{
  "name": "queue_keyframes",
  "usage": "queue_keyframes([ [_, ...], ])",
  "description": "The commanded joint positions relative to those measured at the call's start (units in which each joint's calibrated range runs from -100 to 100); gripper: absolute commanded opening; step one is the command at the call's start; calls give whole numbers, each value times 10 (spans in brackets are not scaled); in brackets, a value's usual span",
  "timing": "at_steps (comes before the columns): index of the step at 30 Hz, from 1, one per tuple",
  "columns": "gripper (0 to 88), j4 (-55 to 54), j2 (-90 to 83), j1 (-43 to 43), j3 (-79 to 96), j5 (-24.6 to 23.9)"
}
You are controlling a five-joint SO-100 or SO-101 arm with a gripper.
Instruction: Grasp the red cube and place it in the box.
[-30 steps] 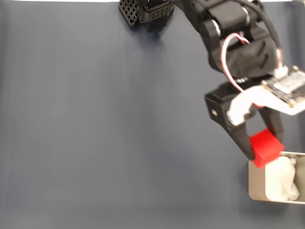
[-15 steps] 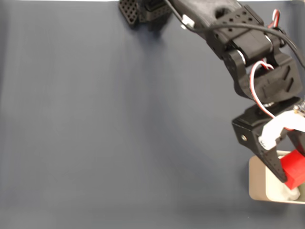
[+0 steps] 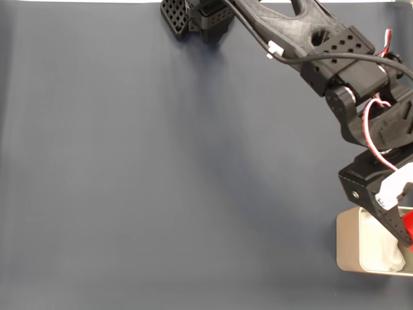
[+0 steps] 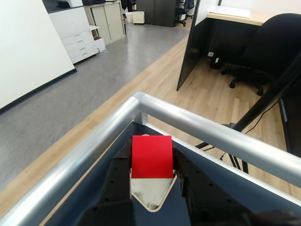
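Observation:
The red cube (image 4: 151,157) sits clamped between the two black fingers of my gripper (image 4: 151,165) in the wrist view, its flat face toward the camera. A rounded corner of the beige box (image 4: 150,197) shows directly beneath it. In the fixed view the gripper (image 3: 406,236) hangs over the box (image 3: 347,248) at the bottom right. There, a sliver of the red cube (image 3: 409,231) shows at the right edge. White padding (image 3: 382,250) lies inside the box, partly hidden by the black finger (image 3: 393,226).
The dark blue table mat (image 3: 161,168) stretches to the left of the box. The arm's base (image 3: 197,16) stands at the top centre. In the wrist view an aluminium rail (image 4: 197,125) borders the table, with office floor and a chair beyond.
The arm has swung right and downward with the red cube, from the box's left edge to above its inside. The cube has slid mostly past the right edge of the fixed view.

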Motion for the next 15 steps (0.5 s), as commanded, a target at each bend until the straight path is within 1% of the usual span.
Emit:
queue_keyframes([
  [1,0,-14,-9,-8,-38,-5],
  [15,0,-14,-7,-4,-21,-8],
])
